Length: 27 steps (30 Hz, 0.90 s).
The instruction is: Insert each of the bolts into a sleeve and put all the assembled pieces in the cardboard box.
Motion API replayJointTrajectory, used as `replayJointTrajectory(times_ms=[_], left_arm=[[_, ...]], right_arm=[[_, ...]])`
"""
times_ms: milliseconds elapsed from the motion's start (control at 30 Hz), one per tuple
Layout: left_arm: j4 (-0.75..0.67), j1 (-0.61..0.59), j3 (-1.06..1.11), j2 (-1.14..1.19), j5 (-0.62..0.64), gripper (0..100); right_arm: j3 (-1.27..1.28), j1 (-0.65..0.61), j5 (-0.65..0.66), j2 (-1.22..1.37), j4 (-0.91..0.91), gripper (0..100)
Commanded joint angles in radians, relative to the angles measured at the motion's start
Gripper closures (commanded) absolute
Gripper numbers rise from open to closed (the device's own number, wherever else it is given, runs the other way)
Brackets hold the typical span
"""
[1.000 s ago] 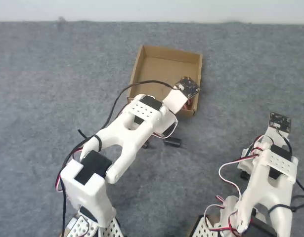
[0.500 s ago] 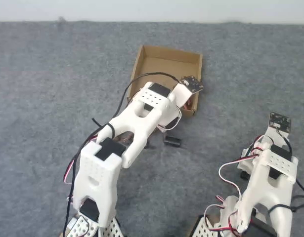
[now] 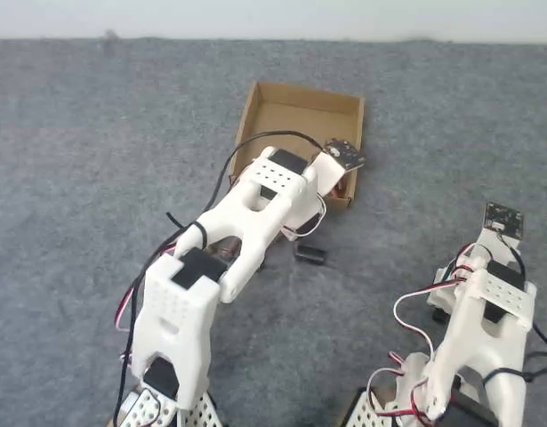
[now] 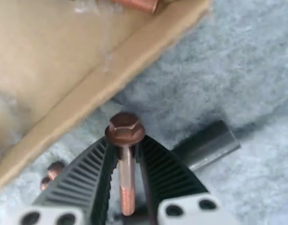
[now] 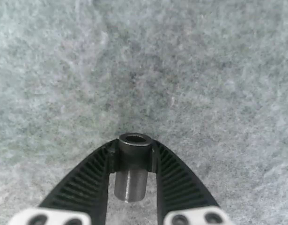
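Observation:
My left gripper [image 4: 126, 145] is shut on a copper bolt [image 4: 126, 164], head outward, just outside the front wall of the cardboard box [image 4: 106, 79]. A dark sleeve [image 4: 209, 143] lies on the carpet beside it, also seen in the high view as the sleeve [image 3: 310, 253] in front of the box [image 3: 295, 93]. A copper piece [image 4: 136, 3] lies inside the box, and another bolt [image 4: 50, 172] rests on the carpet near the wall. My right gripper [image 5: 133, 146] is shut on a dark sleeve [image 5: 132, 164], bore end outward, above bare carpet.
Grey carpet covers the table. The left arm [image 3: 255, 213] stretches from the near left to the box's front right corner. The right arm [image 3: 486, 298] stands folded at the near right. Cables loop around both arms.
The left arm stretched farther forward and its gripper closed on the copper bolt. The right arm has not moved.

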Motion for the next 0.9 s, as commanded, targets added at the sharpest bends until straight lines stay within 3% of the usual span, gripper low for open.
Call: replayJointTrajectory(times_ms=[0,100,200,400,667,867], left_arm=[[-0.051,-0.008,0.090,-0.172,0.000,99],[-0.115,-0.008,0.205,-0.302,0.018,99],[-0.167,-0.011,0.303,-0.434,0.120,99],[-0.186,-0.038,0.423,-0.664,0.209,99],[-0.313,-0.327,0.575,-0.878,0.347,99],[-0.410,-0.543,0.788,-1.028,0.382,99]], right_arm=[[0.018,-0.008,0.020,-0.044,-0.059,99.0],[0.021,-0.008,0.020,-0.044,-0.068,99.0],[0.023,-0.008,0.020,-0.044,-0.070,99.0],[0.025,-0.008,0.020,-0.044,-0.071,99.0],[0.025,-0.008,0.020,-0.044,-0.068,99.0],[0.025,-0.010,0.020,-0.044,-0.067,99.0]])
